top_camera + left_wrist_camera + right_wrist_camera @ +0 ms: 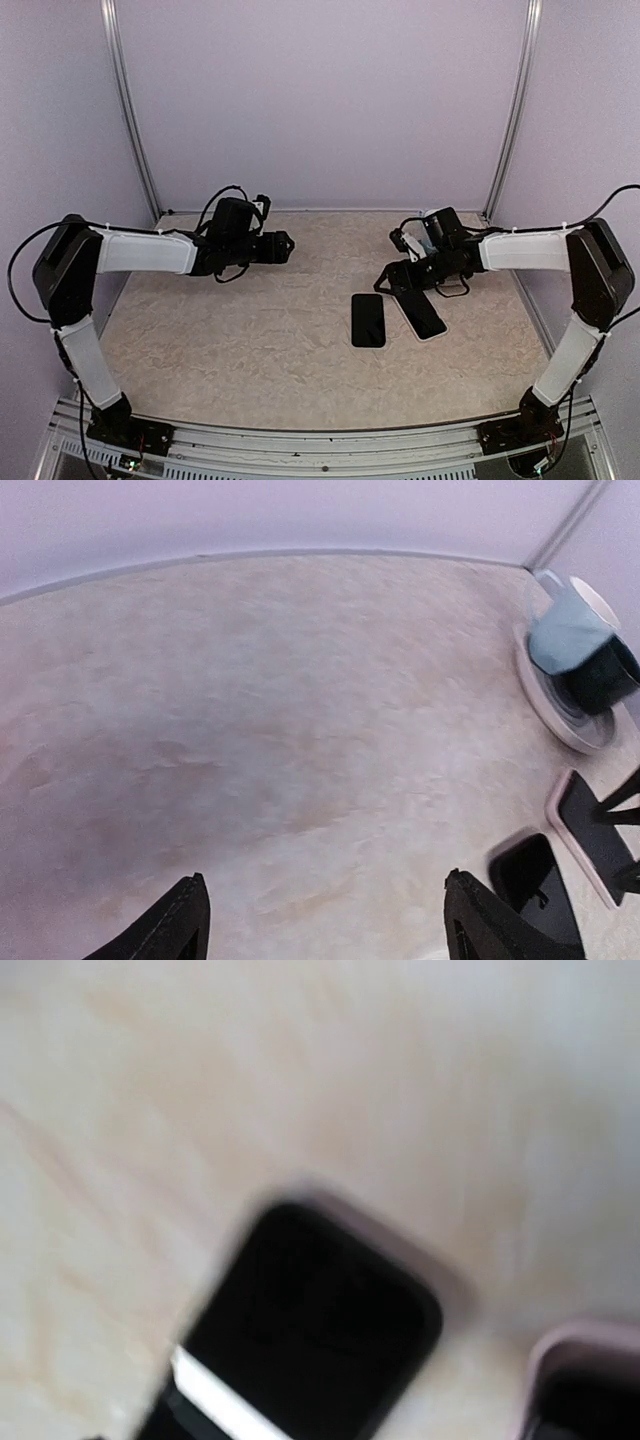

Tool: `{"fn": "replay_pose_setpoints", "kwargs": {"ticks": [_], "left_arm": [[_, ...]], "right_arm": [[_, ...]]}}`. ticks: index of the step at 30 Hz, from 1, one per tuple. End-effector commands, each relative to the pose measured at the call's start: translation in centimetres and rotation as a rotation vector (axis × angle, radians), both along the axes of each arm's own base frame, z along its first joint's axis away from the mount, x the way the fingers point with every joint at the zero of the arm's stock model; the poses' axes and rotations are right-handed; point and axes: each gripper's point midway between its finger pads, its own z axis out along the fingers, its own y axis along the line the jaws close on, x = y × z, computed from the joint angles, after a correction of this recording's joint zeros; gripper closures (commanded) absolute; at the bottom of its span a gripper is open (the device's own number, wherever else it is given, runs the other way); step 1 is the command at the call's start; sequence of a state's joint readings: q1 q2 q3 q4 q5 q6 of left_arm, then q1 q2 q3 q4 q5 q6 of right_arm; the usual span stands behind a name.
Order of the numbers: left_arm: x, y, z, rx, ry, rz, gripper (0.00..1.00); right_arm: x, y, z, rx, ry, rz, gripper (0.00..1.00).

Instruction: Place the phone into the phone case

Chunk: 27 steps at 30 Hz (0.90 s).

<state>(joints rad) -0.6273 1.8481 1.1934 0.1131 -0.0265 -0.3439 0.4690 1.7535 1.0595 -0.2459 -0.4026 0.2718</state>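
Note:
A black phone (368, 320) lies flat at the table's middle. It also shows in the left wrist view (535, 880) and, blurred, in the right wrist view (310, 1330). The phone case (422, 314), dark inside with a pale pink rim, lies just right of it, also visible in the left wrist view (590, 835) and the right wrist view (585, 1380). My right gripper (420, 285) hovers over the case's far end, its fingers (618, 798) spread and empty. My left gripper (287, 247) is open and empty, well left of the phone, its fingers (185, 925) wide apart.
The beige table (250, 320) is walled by pale lilac panels at the back and sides, with metal posts (130, 110) in the back corners. The right arm's wrist (575, 645) shows at the far right of the left wrist view.

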Motion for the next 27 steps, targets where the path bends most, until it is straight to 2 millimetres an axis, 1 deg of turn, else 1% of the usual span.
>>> {"fn": "replay_pose_setpoints", "kwargs": {"ticks": [1, 2, 3, 4, 6, 8, 9, 10, 12, 14, 16, 20, 23, 27], "left_arm": [[1.2, 9.2, 4.9, 0.058, -0.181, 0.334, 0.16], [0.8, 10.9, 5.3, 0.072, -0.207, 0.391, 0.15], [0.3, 12.6, 6.8, 0.072, -0.248, 0.452, 0.12], [-0.2, 14.3, 7.3, 0.090, -0.275, 0.521, 0.09], [-1.7, 18.1, 9.0, 0.114, -0.342, 0.685, 0.02], [-3.3, 21.4, 9.5, 0.151, -0.385, 0.824, 0.01], [-4.2, 22.9, 9.4, 0.173, -0.399, 0.885, 0.01], [-5.2, 24.3, 9.5, 0.185, -0.416, 0.943, 0.01], [-6.8, 26.7, 8.8, 0.207, -0.421, 1.047, 0.01], [-8.4, 28.7, 7.8, 0.216, -0.409, 1.130, 0.01], [-9.8, 30.5, 6.7, 0.222, -0.394, 1.201, 0.01], [-12.5, 33.2, 5.5, 0.212, -0.401, 1.296, 0.01], [-13.7, 34.3, 4.7, 0.204, -0.398, 1.324, 0.01], [-14.4, 34.8, 4.6, 0.189, -0.401, 1.337, 0.01]], "right_arm": [[2.4, -2.4, 7.7, 0.047, -0.288, -0.081, 0.01], [2.9, -3.9, 8.3, 0.037, -0.321, -0.137, 0.01], [3.3, -5.7, 8.6, 0.024, -0.346, -0.201, 0.01], [3.5, -7.3, 9.1, 0.015, -0.377, -0.259, 0.01], [3.4, -10.8, 9.4, -0.025, -0.446, -0.379, 0.01], [2.9, -14.1, 9.7, -0.070, -0.511, -0.503, 0.01], [2.5, -15.6, 9.9, -0.097, -0.546, -0.564, 0.01], [2.0, -17.2, 9.7, -0.133, -0.565, -0.630, 0.01], [1.0, -20.5, 9.5, -0.200, -0.596, -0.790, 0.01], [0.0, -22.6, 9.6, -0.239, -0.620, -0.897, 0.01], [-0.9, -23.8, 8.9, -0.267, -0.623, -0.952, 0.01], [-2.0, -25.1, 8.0, -0.285, -0.638, -1.011, 0.01], [-2.1, -25.2, 7.5, -0.290, -0.644, -1.012, 0.01], [-1.9, -25.1, 7.2, -0.293, -0.627, -1.005, 0.01]]}}
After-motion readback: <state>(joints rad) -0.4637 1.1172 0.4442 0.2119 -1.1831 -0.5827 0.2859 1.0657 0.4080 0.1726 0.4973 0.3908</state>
